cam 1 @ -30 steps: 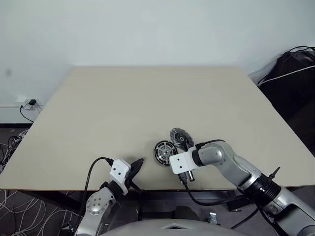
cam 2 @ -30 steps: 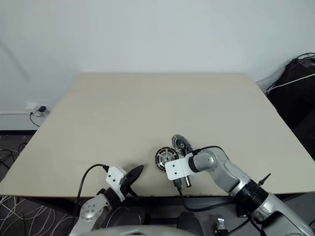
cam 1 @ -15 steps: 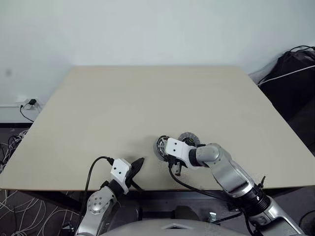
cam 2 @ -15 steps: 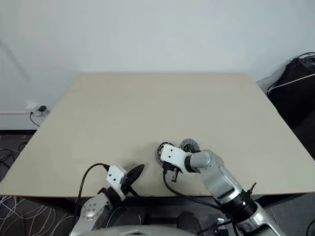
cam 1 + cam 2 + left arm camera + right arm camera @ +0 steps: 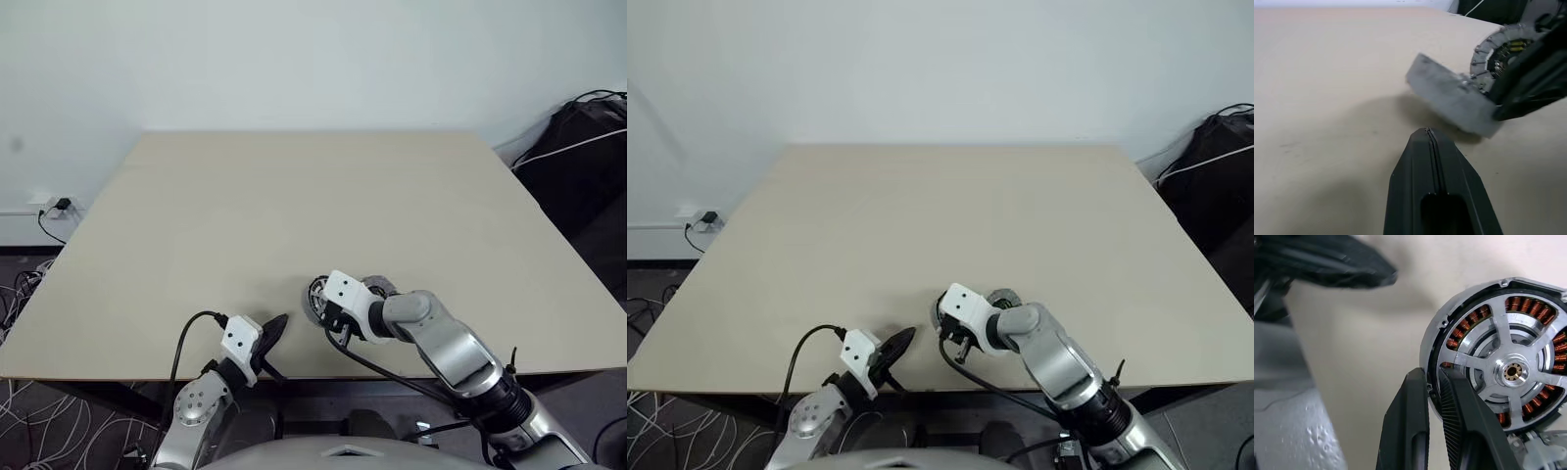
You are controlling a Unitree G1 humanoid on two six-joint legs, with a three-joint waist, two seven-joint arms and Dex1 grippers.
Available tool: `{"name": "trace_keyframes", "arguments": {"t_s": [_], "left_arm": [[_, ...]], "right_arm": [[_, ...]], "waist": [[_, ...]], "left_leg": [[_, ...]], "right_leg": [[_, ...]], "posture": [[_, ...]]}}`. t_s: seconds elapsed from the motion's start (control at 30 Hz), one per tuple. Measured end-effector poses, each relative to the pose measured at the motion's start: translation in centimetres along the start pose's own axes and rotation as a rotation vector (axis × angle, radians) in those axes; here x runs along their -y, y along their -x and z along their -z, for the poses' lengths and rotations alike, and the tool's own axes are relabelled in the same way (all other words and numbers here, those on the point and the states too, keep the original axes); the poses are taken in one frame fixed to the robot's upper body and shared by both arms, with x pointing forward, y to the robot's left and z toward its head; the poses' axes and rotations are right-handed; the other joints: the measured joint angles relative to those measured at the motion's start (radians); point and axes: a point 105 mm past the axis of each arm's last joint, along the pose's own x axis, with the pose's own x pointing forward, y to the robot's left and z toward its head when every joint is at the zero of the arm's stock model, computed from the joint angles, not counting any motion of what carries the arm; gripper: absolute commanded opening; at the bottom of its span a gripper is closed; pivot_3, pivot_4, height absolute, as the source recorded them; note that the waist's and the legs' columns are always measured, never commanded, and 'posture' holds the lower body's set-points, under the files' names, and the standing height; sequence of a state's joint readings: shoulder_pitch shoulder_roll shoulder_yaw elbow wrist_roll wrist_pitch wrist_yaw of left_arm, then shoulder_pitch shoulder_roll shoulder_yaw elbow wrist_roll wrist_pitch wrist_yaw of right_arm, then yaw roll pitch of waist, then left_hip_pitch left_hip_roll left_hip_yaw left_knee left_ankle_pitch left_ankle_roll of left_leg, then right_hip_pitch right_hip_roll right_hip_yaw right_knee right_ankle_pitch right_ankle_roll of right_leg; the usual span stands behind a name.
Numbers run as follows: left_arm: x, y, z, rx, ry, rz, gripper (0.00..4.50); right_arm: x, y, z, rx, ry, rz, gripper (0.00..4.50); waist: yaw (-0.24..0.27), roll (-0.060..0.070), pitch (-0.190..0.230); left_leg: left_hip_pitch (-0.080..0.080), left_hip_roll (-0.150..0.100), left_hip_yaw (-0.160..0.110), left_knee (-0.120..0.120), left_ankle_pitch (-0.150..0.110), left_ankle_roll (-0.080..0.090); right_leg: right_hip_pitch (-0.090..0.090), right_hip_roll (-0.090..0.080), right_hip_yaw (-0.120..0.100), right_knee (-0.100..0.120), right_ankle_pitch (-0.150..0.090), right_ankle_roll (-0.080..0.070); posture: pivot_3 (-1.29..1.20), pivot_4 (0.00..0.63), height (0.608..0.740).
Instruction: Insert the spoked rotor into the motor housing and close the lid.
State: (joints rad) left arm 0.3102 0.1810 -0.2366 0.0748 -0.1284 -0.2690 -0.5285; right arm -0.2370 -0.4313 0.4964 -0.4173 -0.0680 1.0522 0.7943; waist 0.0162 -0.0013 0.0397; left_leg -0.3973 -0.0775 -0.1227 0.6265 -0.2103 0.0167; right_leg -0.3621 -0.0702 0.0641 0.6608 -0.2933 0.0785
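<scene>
In the right wrist view the spoked rotor (image 5: 1508, 369) faces me, its silver spokes and hub lying over the copper windings of the motor housing (image 5: 1528, 308). My right gripper (image 5: 1431, 374) is shut on the rim of this disc. In the left eye view the same disc (image 5: 314, 295) peeks out left of my right wrist's white block (image 5: 345, 294), near the table's front edge. The ribbed grey lid (image 5: 378, 286) sits just behind that wrist, and the lid (image 5: 1488, 54) also appears in the left wrist view. My left gripper (image 5: 279, 324) is shut and empty, a short way left of the disc.
The beige table (image 5: 294, 196) stretches bare behind the parts. Its front edge runs close under both grippers. A black bag with cables (image 5: 588, 137) lies off the table's far right corner. A wall socket with a cable (image 5: 59, 206) is on the left.
My right wrist has rolled and swung left, so its white block now hides part of the disc. The lid shows slightly further right than before. My left gripper has stayed still.
</scene>
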Motion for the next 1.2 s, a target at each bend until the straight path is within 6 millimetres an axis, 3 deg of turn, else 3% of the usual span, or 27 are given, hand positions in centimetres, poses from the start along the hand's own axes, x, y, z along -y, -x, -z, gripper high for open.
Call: {"name": "trace_keyframes", "arguments": {"t_s": [0.1, 0.13, 0.43, 0.63, 0.77, 0.9, 1.03, 1.2], "left_arm": [[0.0, 0.0, 0.0, 0.000, 0.000, 0.000, 0.00], [0.0, 0.0, 0.0, -0.001, 0.000, 0.000, 0.00], [0.0, 0.1, 0.1, -0.004, 0.001, -0.001, 0.00], [0.0, 0.2, 0.1, -0.006, 0.001, 0.002, 0.00], [0.1, 0.2, 0.2, -0.009, -0.001, 0.011, 0.00], [0.1, 0.2, 0.2, -0.010, -0.003, 0.018, 0.00], [0.1, 0.3, 0.2, -0.013, -0.005, 0.020, 0.00], [0.1, 0.3, 0.1, -0.011, -0.010, 0.024, 0.00]], "right_arm": [[0.4, -0.5, -0.1, -0.003, -0.007, 0.027, 0.11], [0.4, -0.7, -0.2, 0.002, -0.012, 0.029, 0.84], [-0.5, -2.1, -4.2, 0.155, -0.044, 0.020, 3.68], [-0.3, -1.7, -8.6, 0.367, -0.112, 0.036, 3.68], [1.9, -0.1, -10.4, 0.504, -0.164, 0.147, 2.74], [5.7, 2.2, -9.6, 0.529, -0.114, 0.391, 1.42], [9.5, 5.3, -6.7, 0.448, 0.026, 0.665, 0.13], [11.0, 6.7, -0.5, 0.283, -0.019, 0.806, 0.03]], "waist": [[0.000, 0.000, 0.000], [-0.001, 0.000, 0.000], [-0.004, 0.000, 0.000], [-0.006, 0.001, 0.000], [-0.005, 0.002, 0.000], [-0.004, 0.002, 0.000], [-0.002, 0.003, -0.001], [-0.003, 0.005, -0.003]], "left_leg": [[0.000, 0.000, 0.000, 0.000, 0.000, 0.000], [0.000, 0.000, 0.000, 0.000, 0.000, 0.000], [0.000, 0.000, -0.001, 0.000, 0.000, 0.000], [0.000, 0.000, -0.001, -0.001, 0.000, 0.000], [0.000, 0.000, -0.001, -0.001, 0.000, 0.000], [0.000, 0.000, 0.000, -0.001, 0.000, 0.000], [0.000, 0.000, 0.001, -0.002, 0.000, 0.000], [0.000, 0.000, 0.001, -0.004, 0.000, 0.000]], "right_leg": [[0.000, 0.000, 0.000, 0.000, 0.000, 0.000], [0.000, 0.000, 0.000, 0.000, 0.000, 0.000], [0.000, 0.005, 0.000, 0.000, 0.000, 0.000], [0.000, 0.005, 0.000, 0.001, 0.001, 0.000], [0.000, 0.005, 0.000, 0.000, 0.002, -0.002], [-0.001, 0.005, 0.000, 0.000, 0.002, -0.003], [-0.001, 0.005, 0.001, 0.000, 0.002, -0.003], [-0.002, 0.005, 0.001, 0.000, 0.003, -0.002]], "posture": [[0.00, 0.000, 0.740], [0.00, 0.000, 0.740], [0.00, 0.000, 0.740], [0.00, 0.000, 0.740], [0.00, 0.000, 0.740], [0.00, 0.000, 0.740], [0.00, 0.000, 0.740], [0.00, 0.000, 0.740]]}}
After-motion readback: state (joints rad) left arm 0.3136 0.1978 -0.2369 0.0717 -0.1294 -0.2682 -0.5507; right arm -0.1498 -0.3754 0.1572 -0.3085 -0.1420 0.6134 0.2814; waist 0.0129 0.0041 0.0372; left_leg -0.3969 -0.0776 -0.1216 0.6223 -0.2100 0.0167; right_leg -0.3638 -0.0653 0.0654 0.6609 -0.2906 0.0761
